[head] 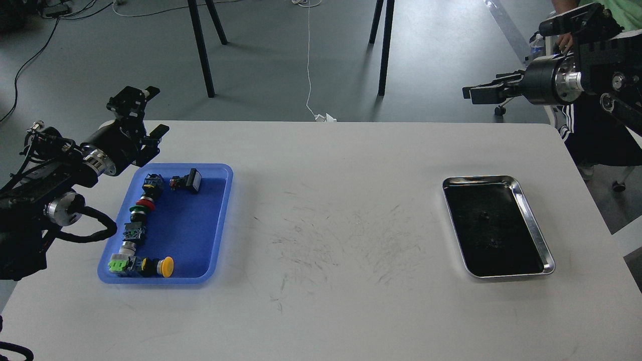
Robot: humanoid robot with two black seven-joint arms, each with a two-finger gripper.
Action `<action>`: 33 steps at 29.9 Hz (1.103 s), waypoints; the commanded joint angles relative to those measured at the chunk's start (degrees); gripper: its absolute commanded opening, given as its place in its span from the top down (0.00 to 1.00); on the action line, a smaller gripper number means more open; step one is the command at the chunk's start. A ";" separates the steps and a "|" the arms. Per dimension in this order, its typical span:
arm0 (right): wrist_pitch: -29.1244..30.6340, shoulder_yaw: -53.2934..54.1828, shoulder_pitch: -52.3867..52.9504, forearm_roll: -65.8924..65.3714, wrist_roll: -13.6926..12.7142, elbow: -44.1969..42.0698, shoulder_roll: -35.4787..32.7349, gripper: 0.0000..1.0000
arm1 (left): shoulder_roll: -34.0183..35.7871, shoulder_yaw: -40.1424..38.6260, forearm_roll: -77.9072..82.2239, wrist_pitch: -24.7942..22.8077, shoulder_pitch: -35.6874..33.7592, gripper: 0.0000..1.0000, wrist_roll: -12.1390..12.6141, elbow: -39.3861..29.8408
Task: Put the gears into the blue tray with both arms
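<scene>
The blue tray (200,220) lies at the table's left and holds several colourful push-button switches (142,220). Just beyond its far-left corner my left gripper (153,111) hovers open, fingers spread wide and empty. My right gripper (471,92) is raised high above the table's far right edge and points left. Its fingers look close together and I cannot make out anything between them. Two tiny dark specks (484,216) (495,244) show in the steel tray; they may be the gears, but they are too small to tell.
The shiny steel tray (534,229) with a dark inside lies at the table's right. A person in a green shirt stands behind the right arm. Chair legs and a cable are on the floor beyond the table.
</scene>
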 commanded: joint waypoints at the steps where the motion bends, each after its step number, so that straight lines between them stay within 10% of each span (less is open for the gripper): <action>1: -2.38 3.83 -3.44 12.39 0.01 -1.54 0.11 0.13 | -0.20 -0.38 -0.64 -0.87 -0.51 0.02 0.00 0.37; 13: -14.07 9.55 -12.76 43.61 0.01 -1.45 5.03 0.06 | -2.31 -1.26 -3.63 -2.60 -2.79 0.02 0.00 0.02; 33: -21.20 16.84 -15.49 51.00 0.01 -0.13 18.22 0.04 | -5.99 -2.40 -6.26 -2.60 -5.25 0.02 0.00 0.98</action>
